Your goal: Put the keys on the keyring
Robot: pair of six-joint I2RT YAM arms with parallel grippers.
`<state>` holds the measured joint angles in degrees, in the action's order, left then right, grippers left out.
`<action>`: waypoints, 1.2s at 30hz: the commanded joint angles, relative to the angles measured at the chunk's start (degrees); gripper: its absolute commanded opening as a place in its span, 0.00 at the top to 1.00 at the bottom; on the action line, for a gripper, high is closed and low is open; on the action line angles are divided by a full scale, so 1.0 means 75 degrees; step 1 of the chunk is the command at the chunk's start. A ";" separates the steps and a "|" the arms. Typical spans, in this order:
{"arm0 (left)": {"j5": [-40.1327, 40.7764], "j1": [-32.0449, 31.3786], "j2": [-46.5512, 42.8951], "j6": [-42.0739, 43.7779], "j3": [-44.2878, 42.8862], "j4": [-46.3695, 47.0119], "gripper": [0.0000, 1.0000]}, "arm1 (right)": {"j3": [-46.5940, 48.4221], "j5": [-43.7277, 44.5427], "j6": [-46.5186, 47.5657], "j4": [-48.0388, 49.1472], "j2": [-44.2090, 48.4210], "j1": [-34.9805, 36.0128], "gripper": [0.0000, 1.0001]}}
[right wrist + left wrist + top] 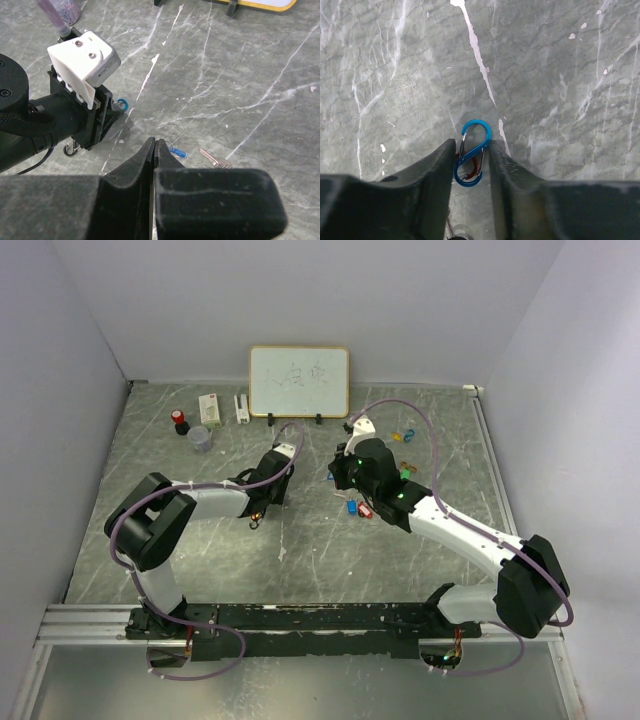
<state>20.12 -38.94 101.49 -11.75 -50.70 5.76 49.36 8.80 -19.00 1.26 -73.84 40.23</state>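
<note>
The left fingers are narrow and closing on a blue clip, an S-shaped carabiner upright between them, its upper loop poking out past the tips. A red clip sits just behind it, mostly hidden. The marbled grey desk lies close below.

The right fingers are pressed together well above the desk. I cannot tell whether anything thin is pinched between them. Beyond their tips a blue key lies flat, and near it a pinkish key, apart from the first. Neither touches the blue clip, which is further left across the desk. A few more small coloured pieces lie beyond the right arm, too small to tell apart. A whiteboard stands at the far edge.
</note>
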 commanded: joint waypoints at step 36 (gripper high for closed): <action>-0.2283 -0.0052 -0.2401 -0.0885 -0.0107 -0.0147 0.93 | -0.0898 -0.2165 0.0533 0.1759 -0.0416 -0.0057 1.00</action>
<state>8.64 -39.16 87.29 -17.04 -50.96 3.33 42.98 -3.66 -17.04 10.55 -77.45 40.07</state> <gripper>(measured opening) 0.086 0.006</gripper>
